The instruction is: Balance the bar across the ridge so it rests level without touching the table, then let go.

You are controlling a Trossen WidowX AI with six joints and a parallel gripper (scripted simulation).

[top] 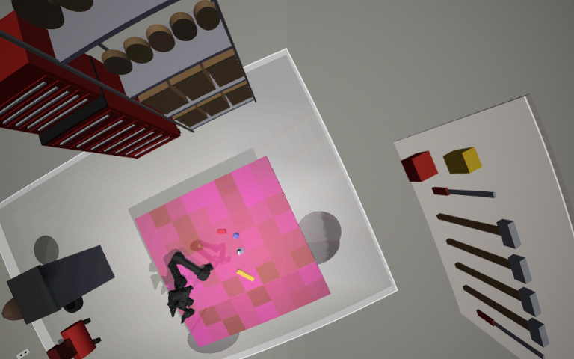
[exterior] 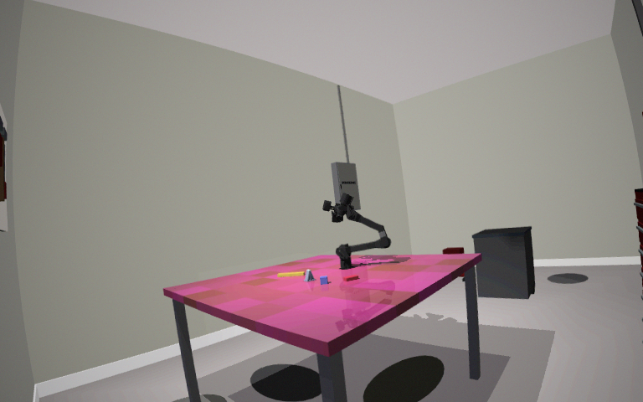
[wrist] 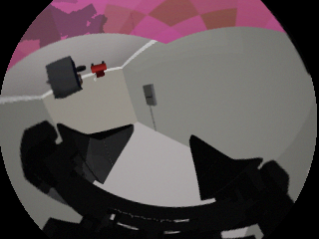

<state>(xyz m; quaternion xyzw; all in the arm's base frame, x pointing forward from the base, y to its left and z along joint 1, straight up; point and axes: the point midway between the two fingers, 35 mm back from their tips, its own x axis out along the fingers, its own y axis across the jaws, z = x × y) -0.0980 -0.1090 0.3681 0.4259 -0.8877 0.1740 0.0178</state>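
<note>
The yellow bar (top: 245, 274) (exterior: 290, 274) lies flat on the pink table (top: 250, 177) (exterior: 303, 312). The small grey ridge (top: 240, 250) (exterior: 309, 275) stands upright on the table, apart from the bar, with nothing resting on it. My gripper (top: 178, 316) (wrist: 162, 133) is open, with nothing between its fingers. It is raised high near the table's edge on the arm's side, well away from the bar and ridge. In the wrist view it faces the walls and ceiling; neither bar nor ridge shows there.
A small blue cube (top: 236, 235) (exterior: 323, 280) sits close to the ridge. A red block (top: 221, 231) (exterior: 350, 278) lies beyond the cube. A dark cabinet (top: 80, 274) (exterior: 502, 265) (wrist: 64, 77) stands on the floor away from the table.
</note>
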